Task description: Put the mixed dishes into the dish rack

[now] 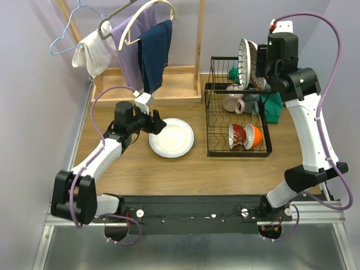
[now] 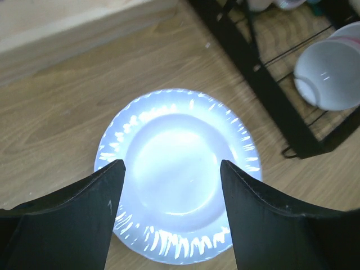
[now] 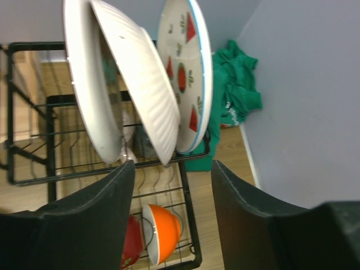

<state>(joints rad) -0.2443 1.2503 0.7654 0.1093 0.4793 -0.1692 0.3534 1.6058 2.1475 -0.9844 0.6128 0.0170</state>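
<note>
Jaws spread wide, the left gripper [image 2: 171, 169] hovers over a white plate [image 1: 171, 138] lying flat on the table [image 1: 140, 169] beside the dish rack [image 1: 209, 121]. Red bowl [image 1: 238, 135] and orange bowl [image 1: 254, 136] sit at the rack's near end. Farther back, the right gripper [image 3: 173, 166], also wide open, faces upright plates [image 3: 135, 84].

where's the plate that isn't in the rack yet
In the top view the white plate lies flat on the table, just left of the dish rack, with the open left gripper over its left edge.

Wooden clothes stand [image 1: 198, 50] — hung garments [image 1: 154, 50], green cloth [image 1: 274, 108]
</note>
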